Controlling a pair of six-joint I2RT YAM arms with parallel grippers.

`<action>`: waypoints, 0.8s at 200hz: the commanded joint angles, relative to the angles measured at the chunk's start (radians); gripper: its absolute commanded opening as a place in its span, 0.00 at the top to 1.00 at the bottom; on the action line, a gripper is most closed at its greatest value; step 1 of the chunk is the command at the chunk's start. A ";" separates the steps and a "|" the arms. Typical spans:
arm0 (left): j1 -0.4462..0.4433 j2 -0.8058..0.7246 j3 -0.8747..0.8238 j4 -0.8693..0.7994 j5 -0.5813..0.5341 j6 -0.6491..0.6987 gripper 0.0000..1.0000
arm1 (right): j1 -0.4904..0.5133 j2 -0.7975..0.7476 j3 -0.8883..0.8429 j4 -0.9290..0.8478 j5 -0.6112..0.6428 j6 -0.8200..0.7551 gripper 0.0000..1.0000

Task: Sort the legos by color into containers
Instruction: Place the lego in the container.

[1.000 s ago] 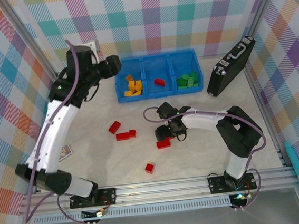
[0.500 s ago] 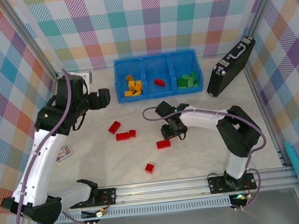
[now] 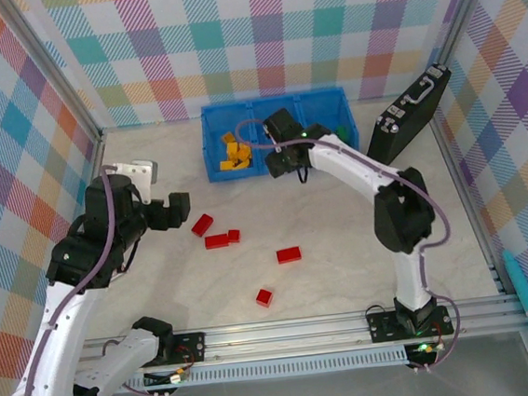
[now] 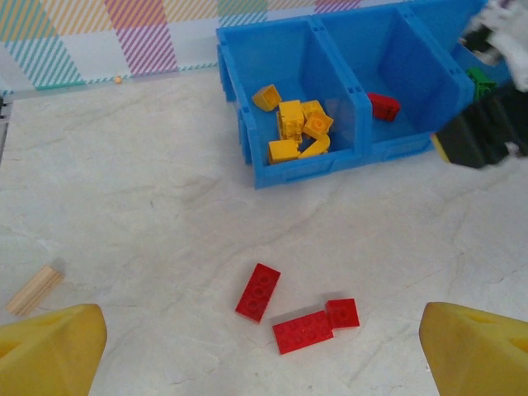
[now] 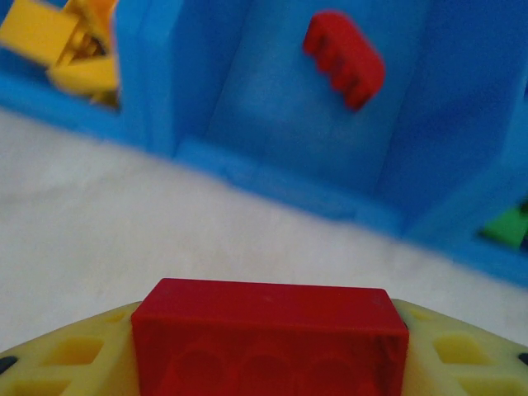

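Now right gripper (image 5: 268, 351), clamping red brick (image 5: 270, 330), arriving at middle compartment (image 5: 272, 124) front from table (image 3: 345, 265) centre, drop seeming imminent; left gripper (image 4: 262, 361), jaws wide and empty, pulling back toward loose red bricks (image 4: 258, 291).

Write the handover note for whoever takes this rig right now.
Left gripper: open, empty, near the loose bricks.
Right gripper: shut on a red brick, at the front of the blue bin's middle compartment.
Done: yellow bricks in the left compartment, one red in the middle, greens in the right.
To do: drop the held brick; five red bricks lie loose on the table.
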 commanded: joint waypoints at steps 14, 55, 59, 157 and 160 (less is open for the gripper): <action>0.009 0.012 -0.004 0.029 0.027 0.011 0.02 | -0.043 0.185 0.209 0.015 0.022 -0.113 0.57; 0.009 0.052 0.037 0.009 0.033 0.002 0.02 | -0.082 0.288 0.307 0.068 0.034 -0.114 0.53; 0.009 0.057 0.041 0.008 0.033 0.003 0.02 | -0.084 0.294 0.314 0.069 0.031 -0.113 0.52; 0.009 0.108 0.084 -0.003 0.044 -0.005 0.02 | -0.089 0.291 0.347 0.047 -0.020 -0.111 0.25; 0.009 0.107 0.085 -0.003 0.047 -0.004 0.02 | -0.089 0.291 0.348 0.047 -0.022 -0.111 0.25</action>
